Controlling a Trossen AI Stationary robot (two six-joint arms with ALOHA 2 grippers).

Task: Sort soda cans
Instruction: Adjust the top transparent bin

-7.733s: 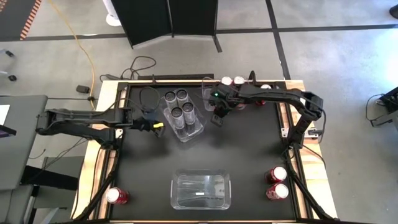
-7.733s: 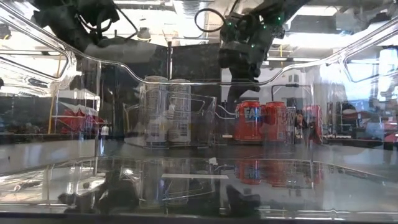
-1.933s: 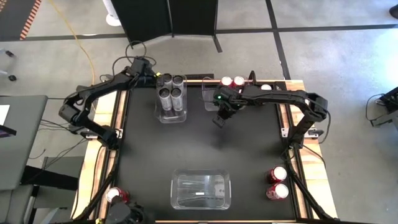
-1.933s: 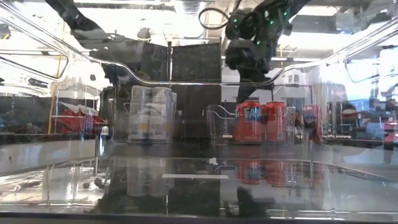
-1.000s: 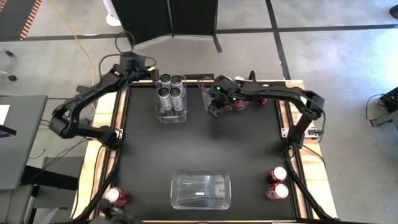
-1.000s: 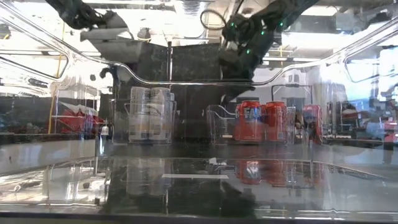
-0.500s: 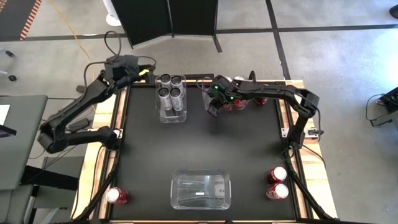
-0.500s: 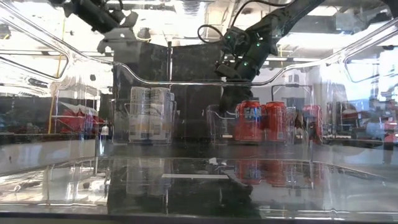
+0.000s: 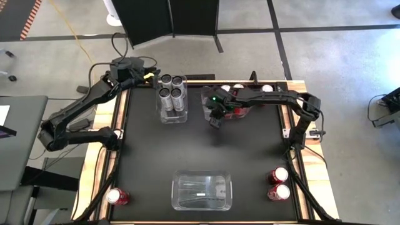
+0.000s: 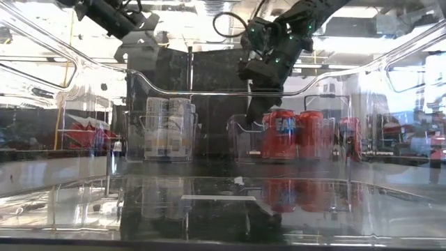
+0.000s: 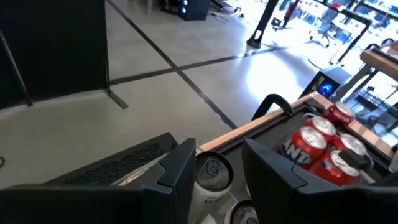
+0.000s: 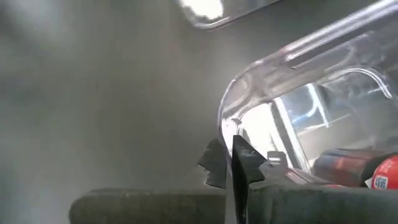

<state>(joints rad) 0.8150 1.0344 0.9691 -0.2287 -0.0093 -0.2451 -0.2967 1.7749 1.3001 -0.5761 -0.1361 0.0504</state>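
Several silver-grey soda cans (image 9: 172, 95) stand upright in a clear bin (image 9: 164, 115) at the table's far side. Red soda cans (image 10: 280, 134) stand in a second, small clear bin (image 9: 207, 101), with one more on the table just right of it. My right gripper (image 9: 215, 120) is shut on that small bin. My left gripper (image 9: 139, 74) hangs open above the table's far left corner, beyond the silver cans. It holds nothing; a silver can top (image 11: 212, 170) shows past the gap between its fingers. My right gripper pinches the small clear bin's wall at its top rim, near a rounded corner (image 12: 235, 134). One finger is on each side of the thin wall. The fingers (image 12: 215, 167) come slanting down from above. The bin stands on the table.
An empty clear bin (image 9: 181, 199) lies near the front edge in the middle. Two red cans (image 9: 279, 183) stand at the near right and one (image 9: 116, 197) at the near left. The black mat between the bins is free.
My right gripper has moved a little toward the table's near edge and come down onto the small bin's rim. My left gripper has drawn back from the bin of silver cans toward the far left corner and risen.
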